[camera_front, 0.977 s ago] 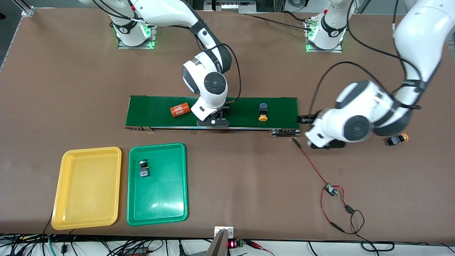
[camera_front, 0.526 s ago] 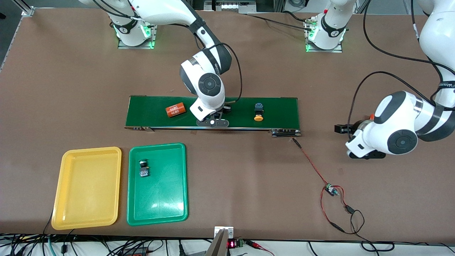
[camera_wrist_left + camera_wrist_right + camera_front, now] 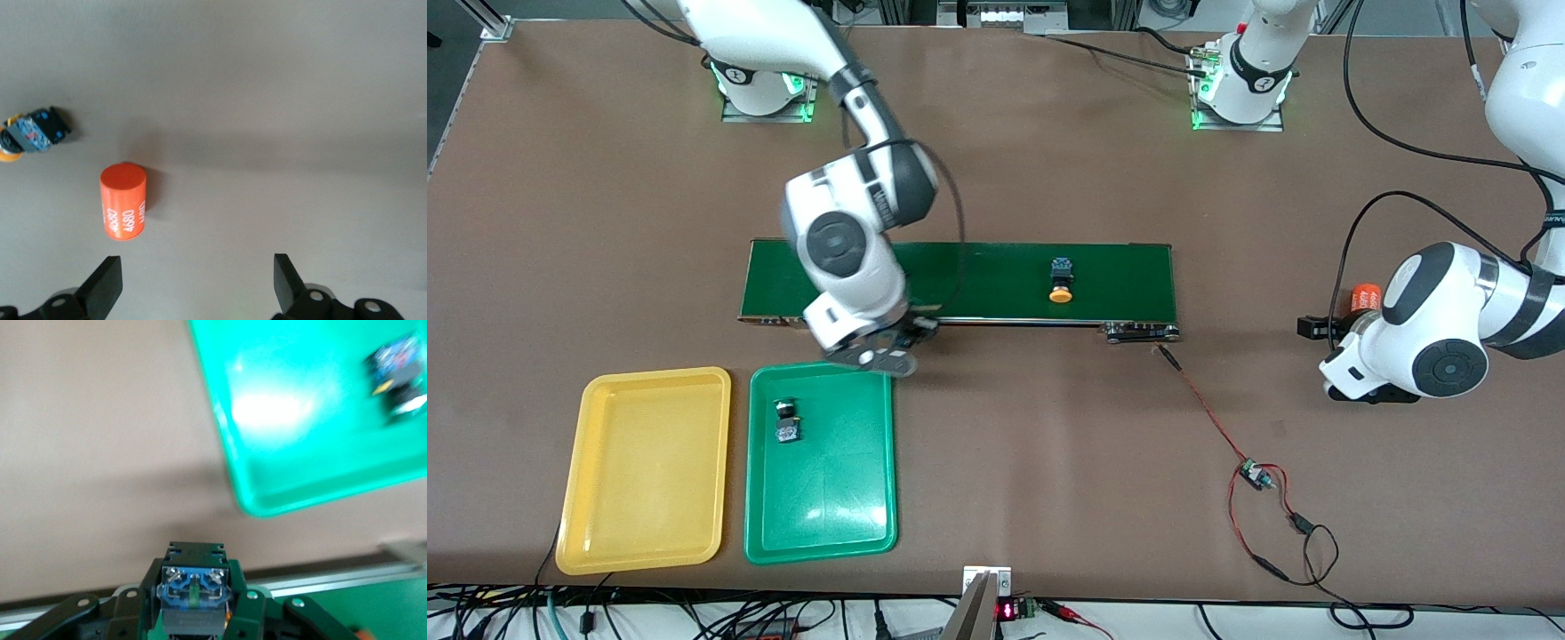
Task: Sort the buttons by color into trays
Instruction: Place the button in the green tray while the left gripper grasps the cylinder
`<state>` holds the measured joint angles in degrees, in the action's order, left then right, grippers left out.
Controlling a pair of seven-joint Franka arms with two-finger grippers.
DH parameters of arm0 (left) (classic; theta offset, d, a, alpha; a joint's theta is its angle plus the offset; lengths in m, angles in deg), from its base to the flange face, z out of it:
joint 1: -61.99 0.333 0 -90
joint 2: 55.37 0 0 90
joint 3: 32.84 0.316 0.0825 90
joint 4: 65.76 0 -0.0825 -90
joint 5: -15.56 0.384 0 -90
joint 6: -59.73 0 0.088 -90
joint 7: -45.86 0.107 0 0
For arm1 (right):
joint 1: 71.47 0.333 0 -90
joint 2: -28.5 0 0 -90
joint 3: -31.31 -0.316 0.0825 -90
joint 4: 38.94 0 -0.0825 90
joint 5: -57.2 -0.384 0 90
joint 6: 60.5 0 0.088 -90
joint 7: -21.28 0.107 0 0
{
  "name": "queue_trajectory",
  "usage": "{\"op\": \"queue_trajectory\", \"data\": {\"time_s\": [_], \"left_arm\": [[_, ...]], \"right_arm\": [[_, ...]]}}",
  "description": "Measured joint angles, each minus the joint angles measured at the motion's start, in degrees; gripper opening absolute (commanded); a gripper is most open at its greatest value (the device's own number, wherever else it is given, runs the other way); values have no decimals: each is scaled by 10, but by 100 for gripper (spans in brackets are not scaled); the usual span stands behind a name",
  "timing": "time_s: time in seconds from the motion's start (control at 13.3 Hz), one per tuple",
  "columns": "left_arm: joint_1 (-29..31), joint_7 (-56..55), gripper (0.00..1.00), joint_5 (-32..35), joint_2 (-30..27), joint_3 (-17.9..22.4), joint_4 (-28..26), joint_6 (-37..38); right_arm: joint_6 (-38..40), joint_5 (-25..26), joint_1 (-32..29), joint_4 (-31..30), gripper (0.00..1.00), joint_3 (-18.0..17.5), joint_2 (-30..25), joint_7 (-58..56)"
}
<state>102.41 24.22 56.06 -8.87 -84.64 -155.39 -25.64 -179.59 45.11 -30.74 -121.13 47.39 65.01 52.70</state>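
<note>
big brown matte table [image 3: 605, 222] filling pretty much the whole view, even overhead light with soft shadows, tangle of black cables [image 3: 649, 613] along the near edge, metal framing [image 3: 489, 18] at one corner

Lighting even and bright, from overhead. Soft shadows on the surface [image 3: 1049, 160]. White glare patch on the green tray [image 3: 280, 407]; right wrist view motion-blurred. Front view sharp.

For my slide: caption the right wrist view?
Right gripper carrying a button toward the green tray.
</note>
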Motion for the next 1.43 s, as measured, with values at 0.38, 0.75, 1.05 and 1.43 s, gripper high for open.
{"op": "queue_trajectory", "data": {"time_s": [0.38,0.75,1.05,1.43], "left_arm": [[67,75,100,24,8,21,-48,-9],[79,117,96,78,12,53,-94,-97],[85,130,21,78,15,72,-108,-123],[84,156,17,78,14,65,-107,-125]], "right_arm": [[-79,0,-68,13,0,0,44,-137],[-132,0,-93,73,0,-2,154,-199],[-145,-1,-105,150,100,-2,225,-213],[26,-7,-112,200,100,2,159,-213]]}}
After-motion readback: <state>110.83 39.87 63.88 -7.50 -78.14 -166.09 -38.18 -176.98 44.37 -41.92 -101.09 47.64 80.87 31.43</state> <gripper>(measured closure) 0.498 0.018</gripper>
